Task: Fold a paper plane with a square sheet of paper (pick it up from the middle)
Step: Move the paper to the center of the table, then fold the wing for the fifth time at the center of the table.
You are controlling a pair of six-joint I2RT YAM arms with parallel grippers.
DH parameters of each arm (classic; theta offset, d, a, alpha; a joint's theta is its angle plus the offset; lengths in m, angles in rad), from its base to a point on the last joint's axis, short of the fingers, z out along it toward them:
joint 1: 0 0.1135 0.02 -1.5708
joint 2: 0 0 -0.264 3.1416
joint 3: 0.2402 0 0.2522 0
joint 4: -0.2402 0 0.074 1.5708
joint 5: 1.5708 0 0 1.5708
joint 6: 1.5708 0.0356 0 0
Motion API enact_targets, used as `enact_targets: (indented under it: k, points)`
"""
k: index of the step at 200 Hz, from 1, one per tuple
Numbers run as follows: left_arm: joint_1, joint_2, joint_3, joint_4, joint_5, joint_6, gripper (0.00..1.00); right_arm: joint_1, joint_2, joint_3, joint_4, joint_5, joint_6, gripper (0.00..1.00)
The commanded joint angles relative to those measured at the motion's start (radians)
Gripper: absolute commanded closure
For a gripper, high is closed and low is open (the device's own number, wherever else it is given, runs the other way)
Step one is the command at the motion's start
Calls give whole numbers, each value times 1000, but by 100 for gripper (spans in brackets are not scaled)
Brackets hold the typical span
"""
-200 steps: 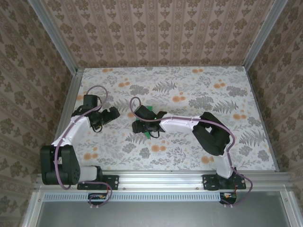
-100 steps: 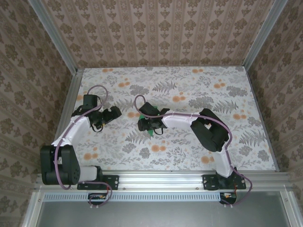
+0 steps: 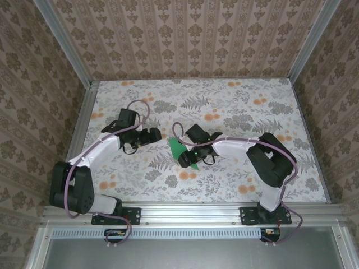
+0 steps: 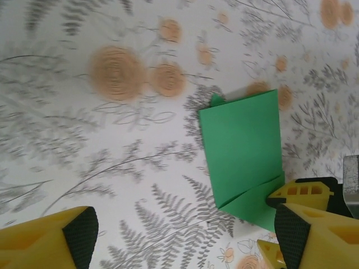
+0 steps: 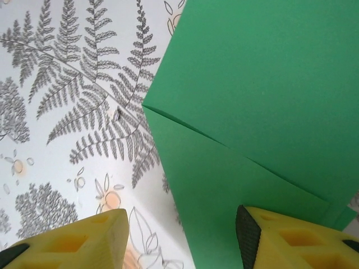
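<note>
Checking in from the remote station. The bright green folded paper plane [image 3: 178,149] is lying flat on the floral-print desk [image 3: 241,106], about mid-width and a bit toward the near edge, between the tips of the two arms. Honestly it doesn't look like much of a dart. On the left wrist cam it's a broad four-sided sheet with one diagonal crease across the end nearest the camera, and a small corner of green poking out at the far end.

The left fingers [image 4: 53,241], yellow with black pads, are spread wide with only desk pattern between them. The paper plane sits ahead of them, off toward the right-hand finger, and I don't see any contact. From the top cam, the white left arm [image 3: 104,150] reaches in from the left and its tip ends near the paper's left side, but apart from it.

The right fingers [image 5: 283,241] are partway apart and low over the creased end. One is above the green, the other is above bare desk, and the paper's edge runs between them. They aren't pinching anything, and the sheet looks flat. I can't tell whether the finger over the paper actually touches it. The right wrist cam shows the crease up close, with one layer overlapping the other along a slanted line.
</note>
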Motion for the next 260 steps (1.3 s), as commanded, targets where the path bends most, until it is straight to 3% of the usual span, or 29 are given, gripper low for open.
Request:
enact_targets:
  k: [1,19,53,104,214,260]
  points:
    - [-35,39,45,57,9,-43,18,-12,-93,-29,35,0,59,47]
    - [-46,60,45,77,-14,-81,20,-14,-118,-55,117,120,227,59]
    - [-53,73,35,81,-37,-124,21,2,-75,-60,162,171,365,69]
    - [-67,72,24,65,-40,-130,21,-6,-47,-51,126,202,349,71]
    - [-111,35,-55,70,8,-212,24,-52,20,-90,174,140,356,72]
    - [-201,47,-112,164,74,-329,31,-102,41,-165,285,46,436,72]
